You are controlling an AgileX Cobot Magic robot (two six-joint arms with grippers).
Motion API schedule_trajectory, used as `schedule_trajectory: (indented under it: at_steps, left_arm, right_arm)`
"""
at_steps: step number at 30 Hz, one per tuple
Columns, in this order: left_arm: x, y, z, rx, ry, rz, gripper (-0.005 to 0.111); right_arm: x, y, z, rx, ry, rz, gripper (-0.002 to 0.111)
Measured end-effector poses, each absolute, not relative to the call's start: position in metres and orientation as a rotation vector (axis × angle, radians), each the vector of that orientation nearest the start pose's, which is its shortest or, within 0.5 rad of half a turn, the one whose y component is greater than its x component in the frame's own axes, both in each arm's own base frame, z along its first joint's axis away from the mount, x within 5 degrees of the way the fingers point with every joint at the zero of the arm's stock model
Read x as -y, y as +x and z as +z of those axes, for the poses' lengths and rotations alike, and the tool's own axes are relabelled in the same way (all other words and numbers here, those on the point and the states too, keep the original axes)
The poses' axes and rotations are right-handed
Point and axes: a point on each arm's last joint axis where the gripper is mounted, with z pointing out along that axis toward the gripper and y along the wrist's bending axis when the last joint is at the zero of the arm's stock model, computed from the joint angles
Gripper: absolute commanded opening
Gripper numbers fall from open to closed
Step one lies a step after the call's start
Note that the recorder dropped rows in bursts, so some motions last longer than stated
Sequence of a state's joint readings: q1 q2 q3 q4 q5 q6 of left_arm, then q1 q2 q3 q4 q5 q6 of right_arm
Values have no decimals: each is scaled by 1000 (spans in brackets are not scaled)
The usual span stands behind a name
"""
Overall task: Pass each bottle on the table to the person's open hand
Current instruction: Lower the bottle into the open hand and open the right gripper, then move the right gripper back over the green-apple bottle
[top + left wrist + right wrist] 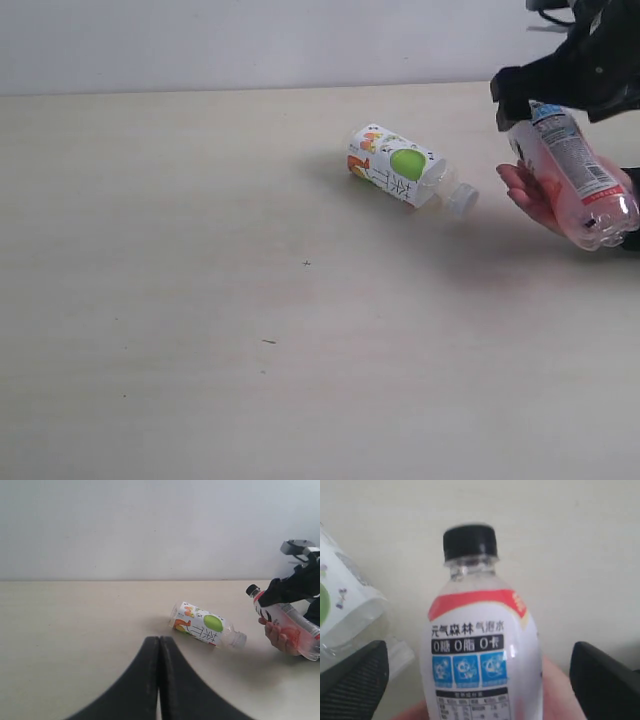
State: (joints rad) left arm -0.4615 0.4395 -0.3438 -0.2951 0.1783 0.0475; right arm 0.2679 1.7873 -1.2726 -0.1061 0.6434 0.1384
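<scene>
A red-and-white bottle with a black cap lies tilted in the person's open hand at the right edge of the table. My right gripper is over its cap end and open. In the right wrist view its fingers stand clear on either side of the bottle, with the hand beneath. A green-apple-labelled bottle lies on its side on the table just left of the hand. My left gripper is shut and empty, well short of that bottle.
A pale wall rises behind the table's far edge. The dark sleeve of the person's arm shows at the right border. A few tiny dark specks mark the tabletop.
</scene>
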Motion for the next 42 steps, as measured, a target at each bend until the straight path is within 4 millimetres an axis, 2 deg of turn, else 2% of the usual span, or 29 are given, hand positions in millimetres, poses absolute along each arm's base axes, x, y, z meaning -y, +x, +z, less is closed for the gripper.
schedule_trajectory:
  at_steps: [4,8,13,17,21,24,27,33,42]
  left_arm:
    - [49,89,282,-1768,232,-557,1]
    - [49,89,282,-1768,232,-557,1]
    - [49,89,282,-1768,232,-557,1]
    - [49,89,282,-1768,232,-557,1]
    - [49,89,282,-1768,232,-557,1]
    - [49,89,282,-1768,232,-557,1]
    - [49,89,282,-1768,232,-557,1]
    - [49,89,282,-1768,232,-557,1]
    - [49,89,282,-1768,232,-557,1]
  right_arm:
    - [-96,367,269,-2503,-262,65,92]
    - [-103,355,315,-2401,-335,204,90]
    - [-126,343,340,-2382,-534,477,75]
    - [-154,338,332,-2404,-683,548,79]
    - [-182,337,306,-2450,-838,500,83]
    - [-199,339,283,-2505,-892,442,84]
    - [-207,344,268,-2564,-918,411,84]
    - [-212,361,255,-2621,-968,340,84]
    - [-217,377,255,-2592,-981,295,84]
